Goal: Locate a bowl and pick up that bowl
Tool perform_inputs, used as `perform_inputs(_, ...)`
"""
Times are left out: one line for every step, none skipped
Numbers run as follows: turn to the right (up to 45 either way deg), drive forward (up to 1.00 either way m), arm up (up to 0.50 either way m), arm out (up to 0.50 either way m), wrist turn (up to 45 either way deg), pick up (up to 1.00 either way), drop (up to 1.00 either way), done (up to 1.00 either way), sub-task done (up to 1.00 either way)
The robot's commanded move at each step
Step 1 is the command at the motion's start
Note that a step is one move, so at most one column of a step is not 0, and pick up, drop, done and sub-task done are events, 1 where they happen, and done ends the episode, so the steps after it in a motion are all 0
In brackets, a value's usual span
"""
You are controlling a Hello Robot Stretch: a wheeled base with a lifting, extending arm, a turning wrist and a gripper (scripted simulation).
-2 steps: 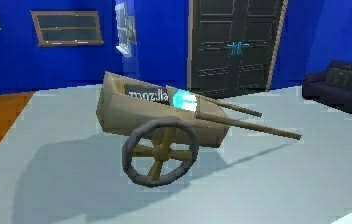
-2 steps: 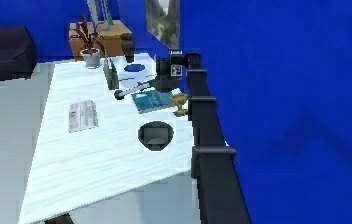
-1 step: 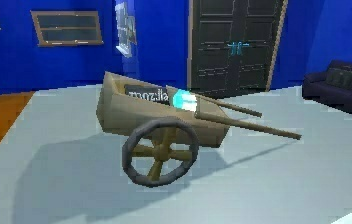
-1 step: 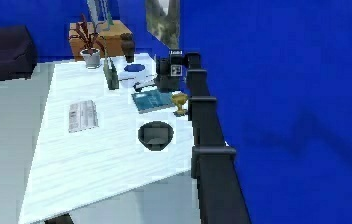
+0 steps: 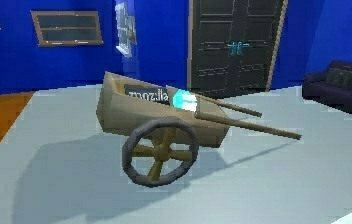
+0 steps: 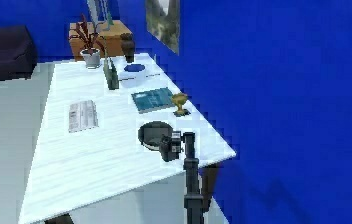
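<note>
A dark grey, round, shallow bowl-like dish [image 6: 153, 131] lies on the white table [image 6: 94, 150] near its right edge in the arm side view. The dark arm bar [image 6: 192, 185] rises from the bottom edge. The gripper [image 6: 169, 150] sits at the bar's far end, right at the dish's near rim. I cannot tell whether it touches the dish or holds anything.
The table also carries a blue book [image 6: 152, 99], a small gold cup [image 6: 181, 101], a newspaper [image 6: 82, 115], a bottle [image 6: 111, 73], a blue plate [image 6: 134, 69] and a potted plant [image 6: 88, 42]. A wooden cart [image 5: 159, 125] stands close ahead, with dark double doors [image 5: 236, 45] behind it.
</note>
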Motion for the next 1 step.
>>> perform_inputs(0.0, 0.0, 0.0, 0.0, 0.0, 1.0, 0.0, 0.0, 0.0)
